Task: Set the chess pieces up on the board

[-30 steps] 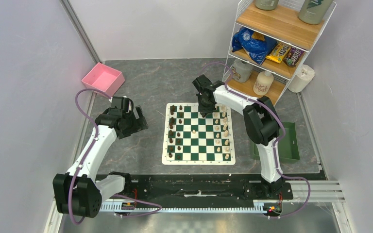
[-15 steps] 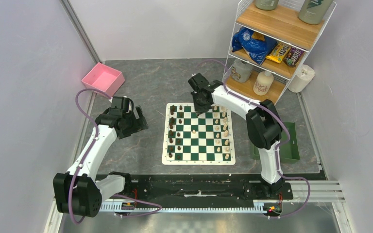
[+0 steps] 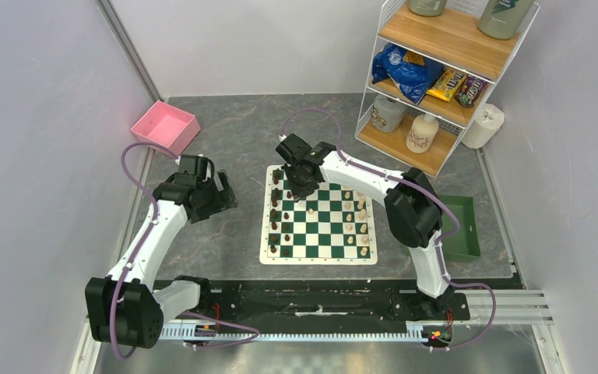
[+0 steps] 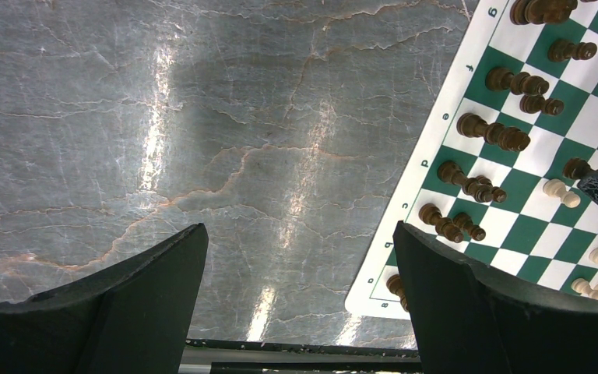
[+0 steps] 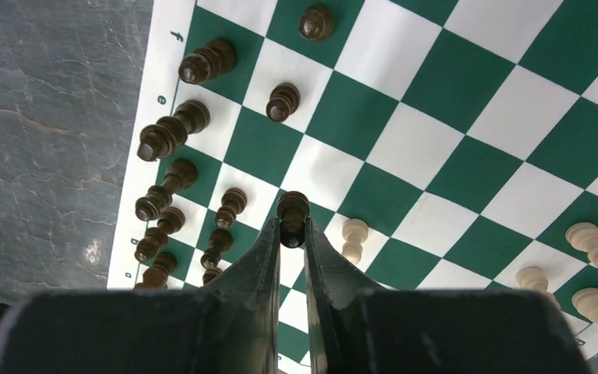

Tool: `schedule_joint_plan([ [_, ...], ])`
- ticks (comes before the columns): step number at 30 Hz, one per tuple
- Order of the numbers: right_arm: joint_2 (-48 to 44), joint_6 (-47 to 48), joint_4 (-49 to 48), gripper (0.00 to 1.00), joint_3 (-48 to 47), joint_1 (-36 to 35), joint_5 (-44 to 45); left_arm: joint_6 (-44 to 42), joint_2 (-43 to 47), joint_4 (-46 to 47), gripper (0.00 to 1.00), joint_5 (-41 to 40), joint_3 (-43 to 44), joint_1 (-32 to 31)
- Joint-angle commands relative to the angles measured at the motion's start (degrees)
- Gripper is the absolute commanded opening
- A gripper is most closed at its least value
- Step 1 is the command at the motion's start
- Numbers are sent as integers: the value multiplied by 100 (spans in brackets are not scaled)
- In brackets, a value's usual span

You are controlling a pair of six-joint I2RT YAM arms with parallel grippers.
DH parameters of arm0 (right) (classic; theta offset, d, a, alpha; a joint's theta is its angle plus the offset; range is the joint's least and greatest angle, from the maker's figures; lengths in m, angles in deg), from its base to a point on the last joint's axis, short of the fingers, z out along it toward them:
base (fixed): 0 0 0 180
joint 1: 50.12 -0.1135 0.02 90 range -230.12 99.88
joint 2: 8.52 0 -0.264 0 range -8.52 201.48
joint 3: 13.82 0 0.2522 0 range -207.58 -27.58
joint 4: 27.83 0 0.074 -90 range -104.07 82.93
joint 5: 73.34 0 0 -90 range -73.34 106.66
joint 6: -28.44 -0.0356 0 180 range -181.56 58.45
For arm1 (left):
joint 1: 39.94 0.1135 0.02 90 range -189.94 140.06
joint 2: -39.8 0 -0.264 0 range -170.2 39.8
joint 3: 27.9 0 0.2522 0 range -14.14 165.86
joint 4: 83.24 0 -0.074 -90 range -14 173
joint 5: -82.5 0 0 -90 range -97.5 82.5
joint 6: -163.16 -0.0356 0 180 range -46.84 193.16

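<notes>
The green-and-white board (image 3: 319, 249) lies mid-table, with dark pieces (image 3: 275, 204) down its left files and pale pieces (image 3: 361, 214) down its right files. One pale pawn (image 3: 311, 212) stands near the middle. My right gripper (image 3: 302, 187) is over the board's far left part, shut on a dark pawn (image 5: 293, 216) held above the squares beside that pale pawn (image 5: 353, 236). My left gripper (image 3: 222, 193) is open and empty over bare table left of the board (image 4: 467, 101); its fingers (image 4: 156, 288) are wide apart.
A pink bin (image 3: 165, 126) sits at the far left. A wire shelf (image 3: 436, 70) with snacks and jars stands at the far right. A green tray (image 3: 461, 226) lies right of the board, behind the right arm.
My right gripper has moved left along the board's far edge, from its middle files to its left files, with the dark pawn in it. The left arm has not moved.
</notes>
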Motion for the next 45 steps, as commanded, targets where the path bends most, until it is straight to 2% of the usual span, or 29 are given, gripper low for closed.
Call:
schedule_joint_plan([
  [1, 195, -79, -13, 15, -369, -79, -56, -100, 29, 13, 96, 75, 224, 24],
  [19, 779, -47, 82, 16, -926, -222, -102, -99, 50, 12, 96, 65, 222, 24],
  [36, 1030, -30, 139, 18, -1052, -239, 21, -98, 38, 13, 96, 74, 215, 24],
  [40, 1039, -33, 141, 21, -1052, -239, -11, -103, 38, 13, 96, 76, 215, 24],
  [45, 984, -24, 147, 30, -1055, -239, -102, -105, 24, 13, 96, 75, 222, 24],
])
